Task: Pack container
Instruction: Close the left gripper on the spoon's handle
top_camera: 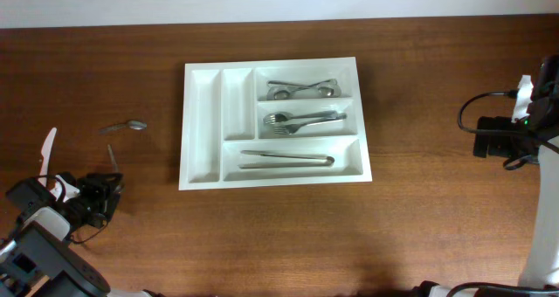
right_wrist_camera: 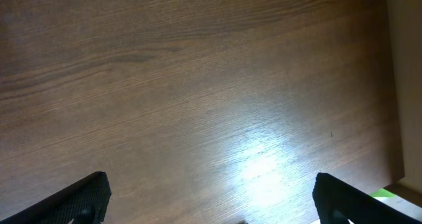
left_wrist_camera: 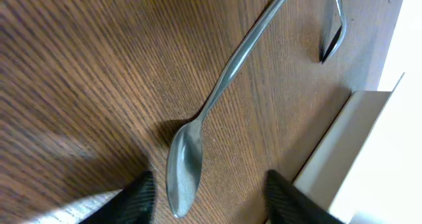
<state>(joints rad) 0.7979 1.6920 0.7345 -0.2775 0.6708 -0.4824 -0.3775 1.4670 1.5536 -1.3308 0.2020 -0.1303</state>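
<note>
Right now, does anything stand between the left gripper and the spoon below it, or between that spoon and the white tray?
Nothing visible does. The spoon lies on the table, its bowl between the open fingers of the left gripper. From there to the container the wood is bare; a second spoon lies near, but off to the side.

the right gripper (right_wrist_camera: 212, 201) hangs, fingers spread wide, above the brown wooden table (right_wrist_camera: 165, 85) with a bright glare.
</note>
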